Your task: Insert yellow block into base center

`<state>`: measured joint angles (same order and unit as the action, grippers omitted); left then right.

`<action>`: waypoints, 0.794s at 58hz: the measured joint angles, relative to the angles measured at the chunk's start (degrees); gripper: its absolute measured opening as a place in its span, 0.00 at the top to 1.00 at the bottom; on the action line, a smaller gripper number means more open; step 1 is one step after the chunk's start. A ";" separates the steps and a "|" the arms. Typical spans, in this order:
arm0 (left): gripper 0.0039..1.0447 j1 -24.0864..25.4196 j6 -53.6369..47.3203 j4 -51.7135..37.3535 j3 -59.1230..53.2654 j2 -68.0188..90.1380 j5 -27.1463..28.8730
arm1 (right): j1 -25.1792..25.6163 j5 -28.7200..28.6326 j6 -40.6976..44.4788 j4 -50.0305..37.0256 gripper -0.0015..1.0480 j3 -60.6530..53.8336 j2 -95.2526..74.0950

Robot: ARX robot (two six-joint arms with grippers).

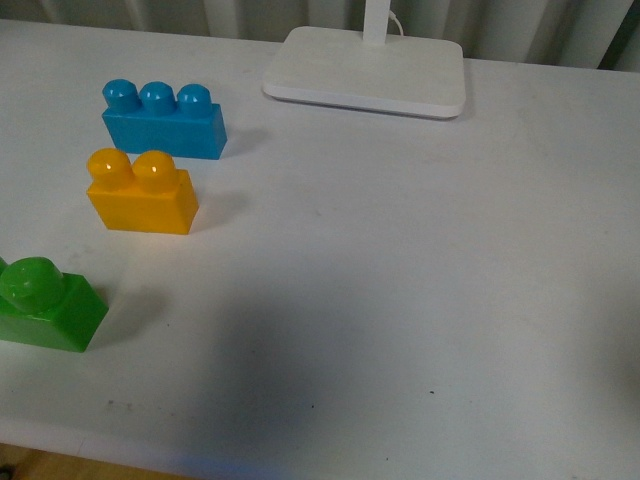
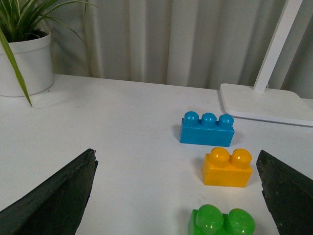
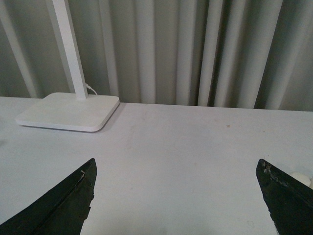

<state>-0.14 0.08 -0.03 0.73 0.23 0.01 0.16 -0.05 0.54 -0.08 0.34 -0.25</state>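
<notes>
Three bricks stand apart on the white table (image 1: pixel 420 300), one of each colour. In the front view the yellow block (image 1: pixel 142 195), with two studs, sits at about 9 o'clock on the tabletop. The blue brick (image 1: pixel 163 122), with three studs, is just beside it at 12 o'clock. The green brick (image 1: pixel 45 305) is near it at 7 o'clock, cut by the frame edge. One lamp stand (image 1: pixel 365 72) lies well apart at 2 o'clock.

In the left wrist view the left gripper (image 2: pixel 175 154) is released, its two dark fingers (image 2: pixel 54 200) spread wide. The yellow block (image 2: pixel 227 169) stands untouched on the table between them, closer to one finger. One potted plant (image 2: pixel 27 63) stands far off.

The right gripper (image 3: pixel 176 164) is likewise spread and grasps nothing, with only bare table between its fingers.
</notes>
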 joint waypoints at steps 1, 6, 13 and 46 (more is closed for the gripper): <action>0.06 0.00 0.00 0.00 0.00 0.00 0.00 | 0.00 0.00 0.00 0.00 0.09 0.00 0.00; 0.06 0.00 0.00 0.00 0.00 0.00 0.00 | 0.00 0.00 0.00 0.00 0.09 0.00 0.00; 0.06 0.00 0.00 0.00 0.00 0.00 0.00 | 0.00 0.00 0.00 0.00 0.09 0.00 0.00; 0.06 0.00 0.00 0.00 0.00 0.00 0.00 | 0.00 -0.02 0.00 0.00 0.09 0.00 0.00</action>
<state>-0.14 0.08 -0.03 0.73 0.23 0.01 0.16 -0.08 0.54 -0.08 0.34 -0.25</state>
